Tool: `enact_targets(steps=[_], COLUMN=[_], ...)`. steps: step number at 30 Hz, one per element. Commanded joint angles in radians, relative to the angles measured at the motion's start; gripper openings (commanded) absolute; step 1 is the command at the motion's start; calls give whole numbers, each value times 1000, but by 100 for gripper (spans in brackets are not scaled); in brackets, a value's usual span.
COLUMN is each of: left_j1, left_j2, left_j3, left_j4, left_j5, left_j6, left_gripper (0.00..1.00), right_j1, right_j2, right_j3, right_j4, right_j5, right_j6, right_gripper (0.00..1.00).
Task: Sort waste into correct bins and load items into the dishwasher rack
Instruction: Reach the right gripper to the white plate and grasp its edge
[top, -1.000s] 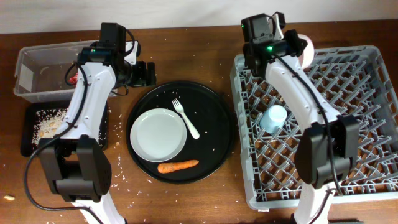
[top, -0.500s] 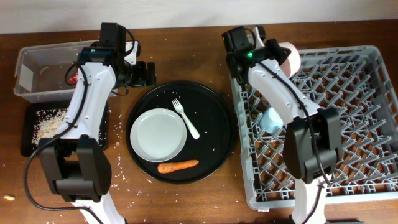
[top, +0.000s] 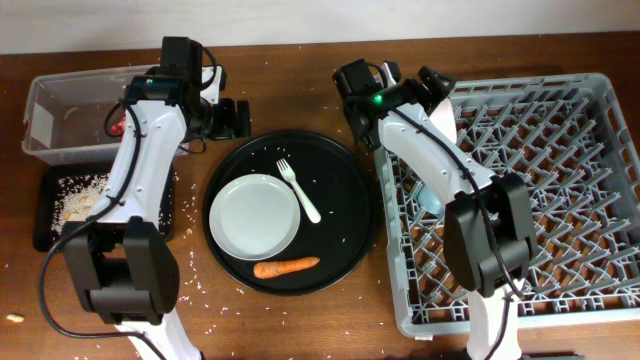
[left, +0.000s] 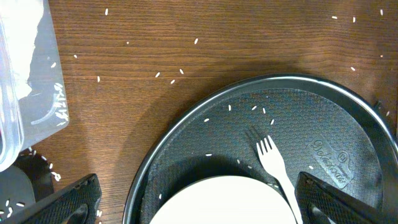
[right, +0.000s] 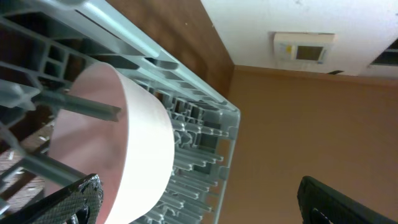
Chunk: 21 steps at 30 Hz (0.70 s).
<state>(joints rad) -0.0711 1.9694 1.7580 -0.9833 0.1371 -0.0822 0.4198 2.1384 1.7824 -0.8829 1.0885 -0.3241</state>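
White bowl (right: 146, 149) in grey rack (right: 205, 118), right gripper (right: 202, 198) spread wide, holding nothing.
Bowl lies at ten o'clock from the jaw gap; rack pegs (right: 81, 107) cross in front.

My left arm (top: 137, 165) and right arm (top: 440, 150) have white links, black joints, black cables and a green light (top: 378, 99) each.

Bright, even light from above with soft, faint shadows. The overhead view is sharp. The round black tray (left: 323, 118) shows a dull sheen. The close white bowl (right: 146, 143) looks blurry and pinkish.
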Motion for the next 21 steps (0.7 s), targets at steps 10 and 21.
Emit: enact_targets(steps=[10, 21], left_j1=[5, 5], left_j2=[2, 2], left_j3=[8, 8], left_j4=[2, 2], left_j5=[-7, 3], left_j6=[9, 8], left_gripper=[99, 99], right_j1=[26, 26], right_j2=[-297, -217], right_j3=[69, 67], right_j4=[-195, -212], right_j5=[-859, -1322], right_j6=[176, 533], right_gripper=[98, 92])
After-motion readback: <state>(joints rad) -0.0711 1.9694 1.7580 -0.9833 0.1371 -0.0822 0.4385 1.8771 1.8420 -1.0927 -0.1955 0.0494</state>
